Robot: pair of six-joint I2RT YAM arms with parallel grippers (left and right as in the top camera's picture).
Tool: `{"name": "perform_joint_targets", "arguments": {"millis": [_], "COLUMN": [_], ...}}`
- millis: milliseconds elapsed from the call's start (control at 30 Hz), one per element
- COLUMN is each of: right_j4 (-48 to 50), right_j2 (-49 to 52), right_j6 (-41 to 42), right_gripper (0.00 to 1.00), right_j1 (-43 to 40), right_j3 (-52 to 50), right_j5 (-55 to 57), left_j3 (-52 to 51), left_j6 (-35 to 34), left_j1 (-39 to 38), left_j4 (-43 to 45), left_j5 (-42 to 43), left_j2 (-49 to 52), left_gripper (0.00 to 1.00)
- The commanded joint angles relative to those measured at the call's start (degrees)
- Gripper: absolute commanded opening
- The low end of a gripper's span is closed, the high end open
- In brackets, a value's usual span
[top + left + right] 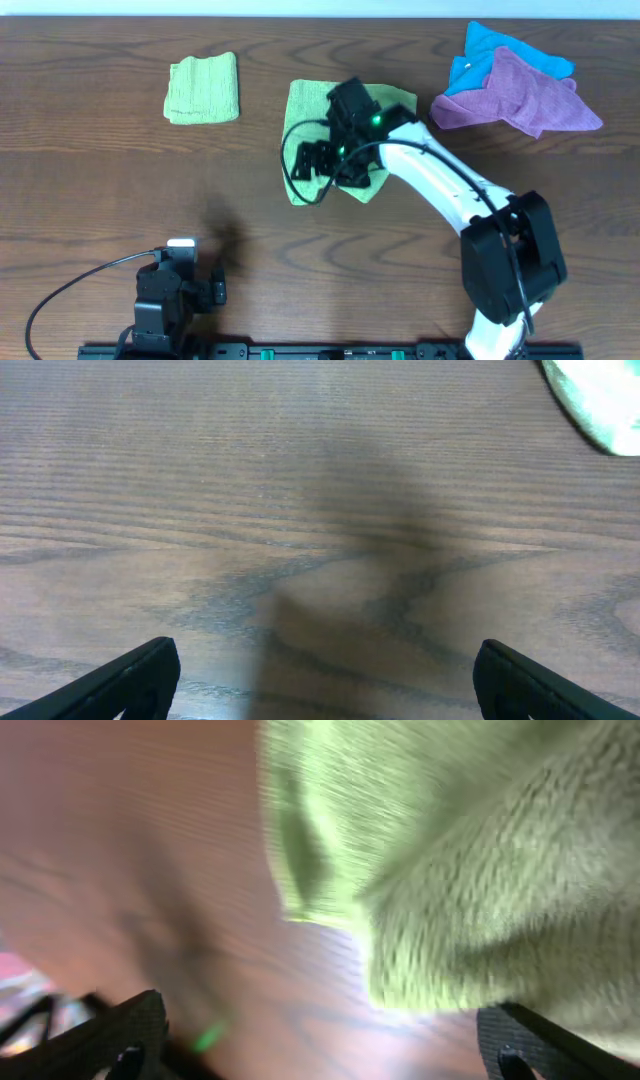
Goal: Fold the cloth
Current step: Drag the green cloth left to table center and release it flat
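Yellow-green cloth (305, 110): mid-table, beneath the right arm.
Right gripper (322, 1038): jaws visible overhead; its wrist view shows them spread wide, blurred cloth just beyond.
Left gripper (325, 682): jaws apart above bare wood table (300, 510).

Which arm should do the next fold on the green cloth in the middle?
Right: the right gripper hangs open over the cloth, while the left gripper sits far off over the table.
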Motion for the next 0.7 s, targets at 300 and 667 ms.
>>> {"name": "perform_joint_targets", "arguments": {"millis": [300, 667], "right_j4": [-1.05, 1.6], "right_j2": [-0.7, -10.71], "right_j6": [-4.87, -18.36], "right_gripper": [0.99, 0.99], "right_j1": [0.52, 3.17], "right_j3": [-5.73, -5.68], "right_j5": [5.79, -7.41], "left_j3": [-0.61, -0.61], "left_j6": [0.83, 0.83], "left_j1": [-0.22, -0.22], "left_j4": [-3.76, -3.76], "left_j5": [-0.15, -0.15], "left_j2": [-0.31, -0.31], "left_gripper": [0.95, 0.95]}}
